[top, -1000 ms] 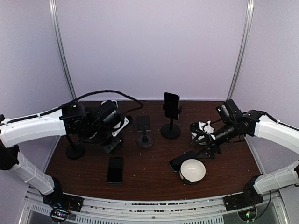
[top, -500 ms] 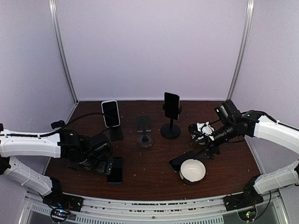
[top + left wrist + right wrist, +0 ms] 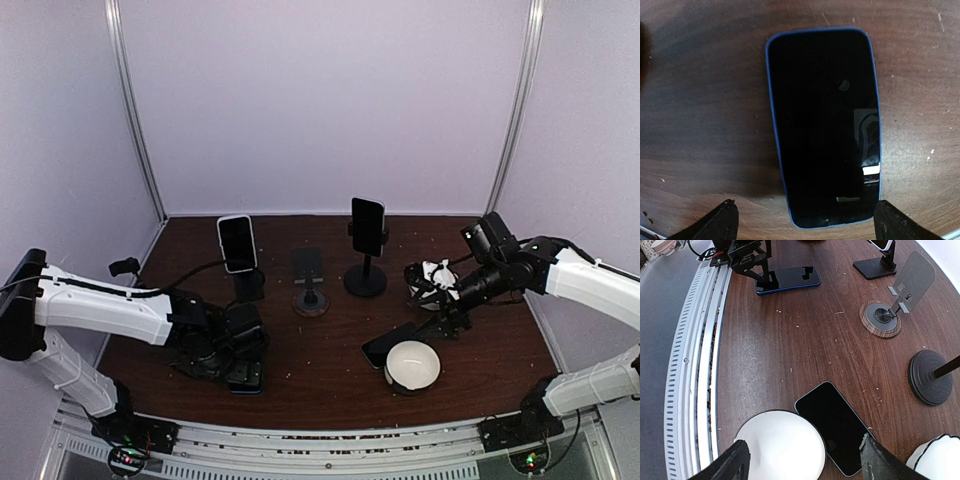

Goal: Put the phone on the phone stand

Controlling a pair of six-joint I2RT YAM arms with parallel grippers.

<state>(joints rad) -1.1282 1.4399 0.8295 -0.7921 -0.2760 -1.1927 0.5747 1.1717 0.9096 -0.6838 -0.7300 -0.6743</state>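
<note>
Phone (image 3: 824,125) lies flat btwn tips of wide-open left gripper (image 3: 806,222), near its end, ungripped.

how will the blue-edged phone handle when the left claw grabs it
The blue-edged phone looks rigid, so it probably won't flex. Lying flat on the table, its thin edges likely give little purchase; the glossy screen may be slippery.

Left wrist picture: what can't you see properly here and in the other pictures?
- Left wrist view: left gripper, fingers cut off by the bottom edge.
- Top view: blue-edged phone mostly hidden under that gripper.
- Right wrist view: white bowl cut off at the bottom; white object cropped by the corner, unidentifiable.
</note>
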